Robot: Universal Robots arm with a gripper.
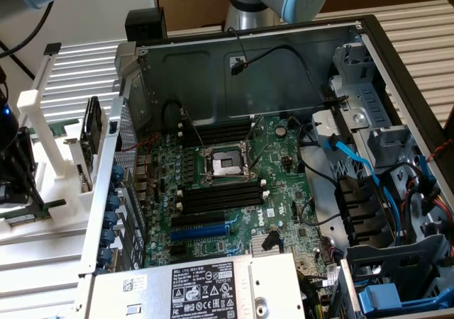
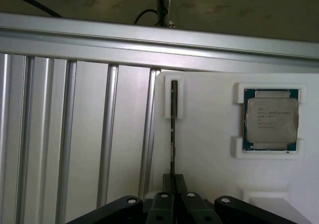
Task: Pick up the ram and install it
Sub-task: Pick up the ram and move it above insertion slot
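The job is at its first step, as I judge it: my end effector (image 2: 173, 181) sits over the ram (image 2: 173, 134), which the wrist view shows edge-on as a thin dark line. It stands upright in a narrow groove of the white holder tray (image 2: 209, 134). The end away from me is tucked into the tray's notch, so it has not been lifted out. My two fingers are drawn in against the stick's flat sides and, as far as I can tell, are pinching it. Nothing is installed yet: in the exterior view the long black memory slots (image 1: 220, 195) on the motherboard (image 1: 284, 163) are all bare, just beside the open processor socket (image 1: 223, 164). The lifting, carrying and seating into a slot are all left to do. The wrist view gives me the grip itself and the square silver-topped processor chip (image 2: 271, 119) lying in its own pocket of the tray, apart from the ram. The exterior view adds the open computer case (image 1: 397, 57) with the board inside. It places the tray on the ribbed aluminium surface (image 1: 78, 71) outside the case, toward the exterior view's left, well apart from the slots.
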